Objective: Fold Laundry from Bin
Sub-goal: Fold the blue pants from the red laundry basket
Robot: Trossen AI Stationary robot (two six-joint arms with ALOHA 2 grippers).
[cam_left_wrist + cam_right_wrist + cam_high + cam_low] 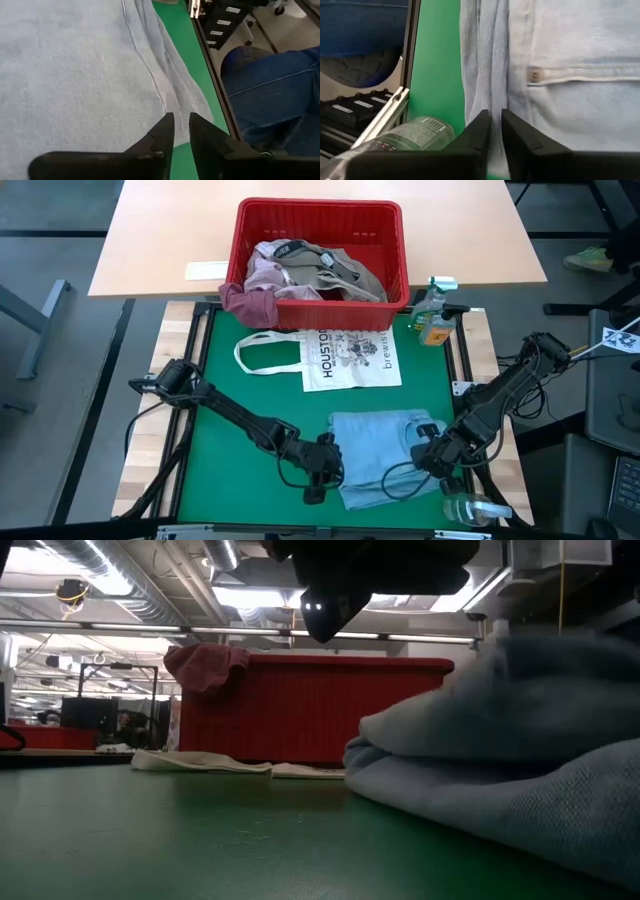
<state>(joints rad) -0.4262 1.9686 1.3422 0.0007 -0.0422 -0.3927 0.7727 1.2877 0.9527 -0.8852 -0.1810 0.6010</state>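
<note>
A light blue garment [385, 455] lies folded on the green mat's near right part, bulking up in the low view [500, 770]. My left gripper [318, 480] stands at its near left corner [195, 107], fingers a narrow gap apart [181, 125]. My right gripper [430, 455] points down at its right edge, fingers also a narrow gap apart [495, 120], over a lengthwise fold. The red bin [320, 250] stands at the far edge and holds more laundry [310, 270]. A maroon piece [250, 305] hangs over the bin's near left corner [205, 665]. My left gripper has its fingertips [165, 125] well above the garment's near left corner; no cloth shows between them, and they do not touch it. My right gripper has its fingertips [482, 122] at the folded right edge [485, 75]; I cannot tell whether they touch it.
A white tote printed HOUSTON [345, 360] lies flat between bin and garment. A spray bottle [435, 320] stands at the far right, and a clear bottle [470, 508] lies at the near right corner [405, 137]. A person's leg in jeans [280, 85] shows beyond the table's edge.
</note>
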